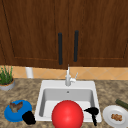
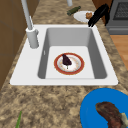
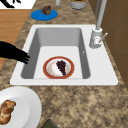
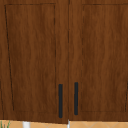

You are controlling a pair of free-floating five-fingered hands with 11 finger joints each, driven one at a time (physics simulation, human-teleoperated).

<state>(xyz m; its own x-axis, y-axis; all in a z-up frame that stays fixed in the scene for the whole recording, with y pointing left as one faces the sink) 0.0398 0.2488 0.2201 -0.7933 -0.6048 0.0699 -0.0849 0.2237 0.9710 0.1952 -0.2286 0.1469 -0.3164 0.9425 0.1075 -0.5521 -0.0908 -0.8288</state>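
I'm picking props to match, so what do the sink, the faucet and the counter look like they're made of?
The sink looks like matte white ceramic or composite, showing no glare. The faucet looks like brushed metal, grey and softly shaded. The counter looks like polished granite, speckled brown and tan.

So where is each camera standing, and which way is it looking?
Front view: faces the sink and wall cabinet head-on; left hand by the blue plate, right hand at the sink's right rim.
Left side view: looks along the sink from its left, at the red-rimmed plate; the right hand shows at the far end.
Right side view: looks along from the right; the right hand reaches over the front rim.
Upper view: faces the cabinet doors.
Both side views share the red-rimmed plate and faucet.
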